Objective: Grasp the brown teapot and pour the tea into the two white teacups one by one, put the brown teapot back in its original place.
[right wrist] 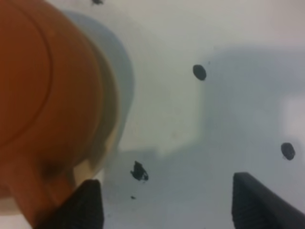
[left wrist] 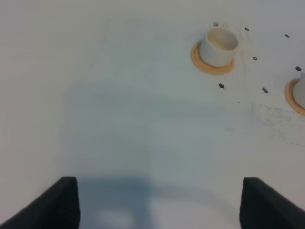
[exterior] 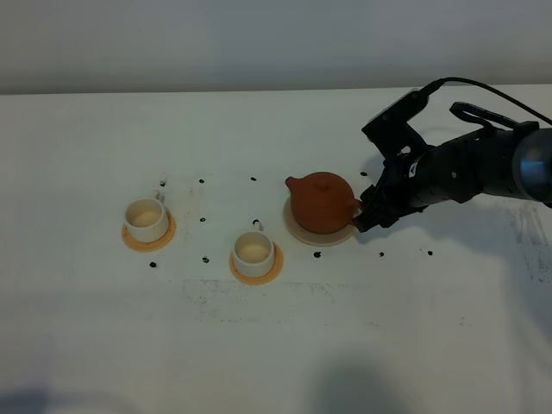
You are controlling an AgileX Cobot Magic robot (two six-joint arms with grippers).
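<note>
The brown teapot [exterior: 321, 202] stands upright on its cream saucer [exterior: 302, 233], spout to the left and loop handle to the right. My right gripper [exterior: 361, 217] is low at the handle side, open. In the right wrist view the teapot [right wrist: 47, 95] and saucer rim [right wrist: 125, 81] fill one side; the handle lies just outside one finger [right wrist: 89, 206], and only table shows between the jaws of the right gripper [right wrist: 167, 205]. Two white teacups [exterior: 146, 218] [exterior: 254, 251] sit on orange coasters to the left. My left gripper [left wrist: 159, 205] is open above bare table, with one teacup [left wrist: 219, 45] beyond it.
Small black marks [exterior: 316, 254] dot the white table around the teapot and cups. An orange coaster [exterior: 148, 237] lies under each cup. The right arm [exterior: 483, 168] reaches in from the right edge. The table's back edge runs along the top of the exterior view.
</note>
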